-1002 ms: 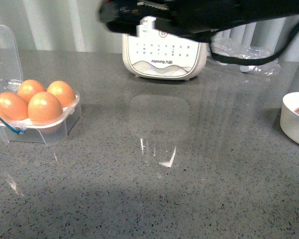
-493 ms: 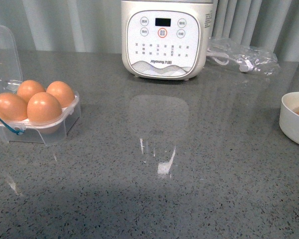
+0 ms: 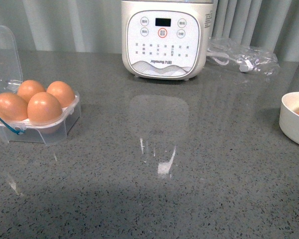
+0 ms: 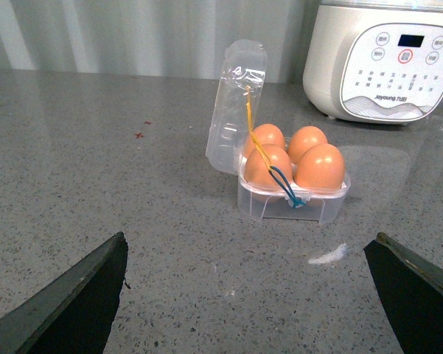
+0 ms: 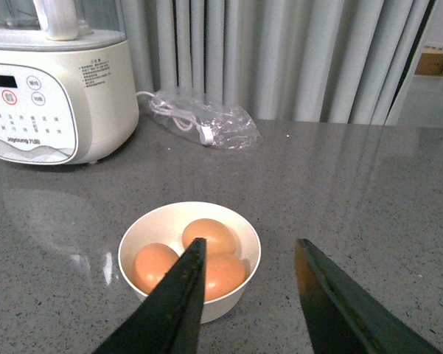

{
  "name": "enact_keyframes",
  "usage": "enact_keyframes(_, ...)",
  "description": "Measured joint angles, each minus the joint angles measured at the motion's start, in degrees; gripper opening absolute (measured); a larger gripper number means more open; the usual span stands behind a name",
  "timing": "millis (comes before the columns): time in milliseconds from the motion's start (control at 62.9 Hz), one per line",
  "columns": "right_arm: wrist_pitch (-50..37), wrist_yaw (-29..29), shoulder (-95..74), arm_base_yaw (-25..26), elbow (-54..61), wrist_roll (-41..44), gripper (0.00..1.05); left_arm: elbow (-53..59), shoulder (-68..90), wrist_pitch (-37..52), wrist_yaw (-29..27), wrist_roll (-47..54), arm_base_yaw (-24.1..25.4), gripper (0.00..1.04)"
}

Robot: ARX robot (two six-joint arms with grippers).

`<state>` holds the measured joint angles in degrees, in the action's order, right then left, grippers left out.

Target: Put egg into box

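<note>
At the left of the grey speckled bench [image 3: 154,189] sits the clear box [image 3: 59,127], its hinged lid [image 3: 2,52] standing open on the far-left side. All four cells are filled, each holding one brown egg [image 3: 44,107] seated upright, and the eggs sit close enough to touch their neighbours. A thin blue-and-yellow cord [image 4: 269,158] runs from the lid over the eggs and down the box's near wall. The left gripper [image 4: 248,240] hangs over bare bench short of the box, its dark fingers [image 4: 81,295] spread very wide and holding nothing. At the far centre stands a white cooker [image 3: 164,40] with a panel of buttons, and to its right lies a crumpled clear bag [image 3: 244,57] with a white cable inside. At the right edge is a white round bowl [image 5: 136,236] holding three more brown eggs [image 5: 210,234]. The right gripper [image 5: 248,247] hovers above the bowl's near rim, its fingers [image 5: 180,295] moderately apart and empty.
</note>
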<state>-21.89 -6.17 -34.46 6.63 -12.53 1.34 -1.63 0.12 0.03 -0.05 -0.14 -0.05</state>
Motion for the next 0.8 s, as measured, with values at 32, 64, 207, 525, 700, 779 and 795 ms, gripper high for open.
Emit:
enact_keyframes(32,0.02,0.28,1.05,-0.46,0.87,-0.22,0.26,0.0,0.0,0.0,0.02,0.0,0.0,0.98)
enact_keyframes(64,0.02,0.83,1.77,-0.87,1.62,-0.35,0.21,0.0,0.0,0.0,0.0,0.0,0.0,0.98)
enact_keyframes(207,0.92,5.62,5.16,-6.21,4.74,-0.68,0.03,0.0,0.0,0.0,0.02,0.0,0.0,0.98)
enact_keyframes(525,4.17,6.12,12.7,-6.45,8.76,-0.72,0.03,0.0,0.0,0.0,0.0,0.0,0.0,0.98)
enact_keyframes(700,6.32,6.12,15.98,-6.45,9.92,-0.72,0.03,0.0,0.0,0.0,0.0,0.0,0.0,0.98)
enact_keyframes(779,7.3,6.12,17.44,-6.45,10.36,-0.72,0.03,0.0,0.0,0.0,0.0,0.0,0.0,0.98)
enact_keyframes(795,7.43,6.1,17.62,-6.45,10.4,-0.72,0.03,0.0,0.0,0.0,0.0,0.0,0.0,0.98)
